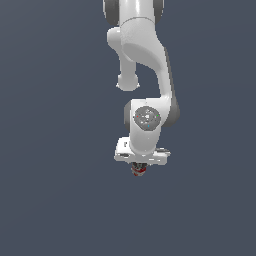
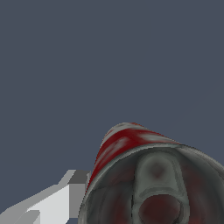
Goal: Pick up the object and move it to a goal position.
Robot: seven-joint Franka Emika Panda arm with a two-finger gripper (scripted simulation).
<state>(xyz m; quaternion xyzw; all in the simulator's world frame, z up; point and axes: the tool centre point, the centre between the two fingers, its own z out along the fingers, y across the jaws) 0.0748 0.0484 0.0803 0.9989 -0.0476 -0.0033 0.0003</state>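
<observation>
The object (image 1: pixel 139 171) is a small can with a red-and-white label, and only its lower end shows beneath the white hand in the exterior view. My gripper (image 1: pixel 140 167) hangs under the arm near the picture's middle and is shut on it. The lower right of the wrist view is filled by the can (image 2: pixel 144 175) seen very close, tilted, with its dark grey metal top facing the camera. One white finger (image 2: pixel 57 203) lies against the can's side. The other finger is hidden behind the can.
Plain dark blue-grey ground fills both views around the arm (image 1: pixel 145 60). No other object, container or edge shows.
</observation>
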